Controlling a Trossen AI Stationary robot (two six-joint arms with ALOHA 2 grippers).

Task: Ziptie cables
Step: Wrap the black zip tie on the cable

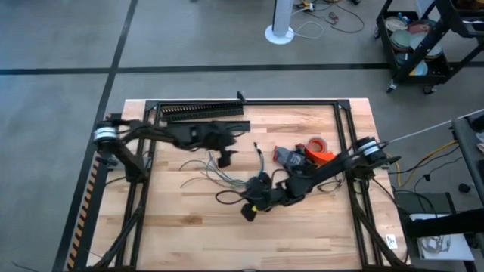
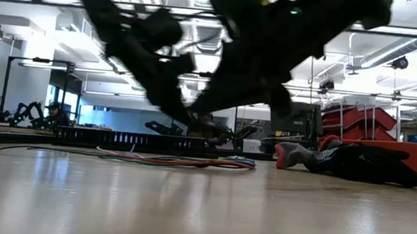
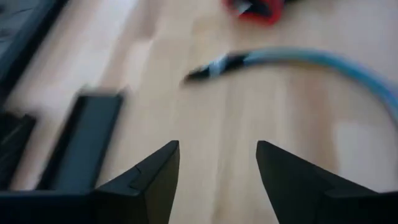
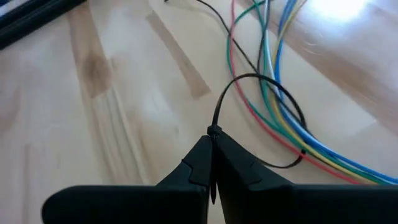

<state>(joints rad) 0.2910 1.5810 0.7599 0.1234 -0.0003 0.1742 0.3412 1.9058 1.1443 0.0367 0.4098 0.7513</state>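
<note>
Right pincer (image 4: pixel 212 163) fills the near edge of my right wrist view, fingers pressed together on a ziptie (image 4: pixel 249 118). The strip is already bent into a loop, head at the fingertips, and the loop encircles the cables (image 4: pixel 273 93), coloured strands (red, green, yellow, blue) fanned over the wood.

Cables lie mid-surface (image 1: pixel 181 208), trailing out toward the left pincer (image 1: pixel 224 157).

Handling, my judgement: the ziptie is light, springy and slick; it should hold its loop but twist easily. Best held at the head, as now, pulling the tail. The cables are limp and light; they will slide and splay rather than resist, so take hold where the strands run closest together.

Left pincer hovers just past the cables' far ends, fingers (image 3: pixel 155 177) spread apart with nothing between them. In its wrist view a blue strand (image 3: pixel 323 62) curves over bare wood.

Beyond the cables: the black comb duct (image 1: pixel 204 112) along the far edge. To the right of the cables, a red tape roll (image 1: pixel 316 143) beside a grey-and-black work glove.
</note>
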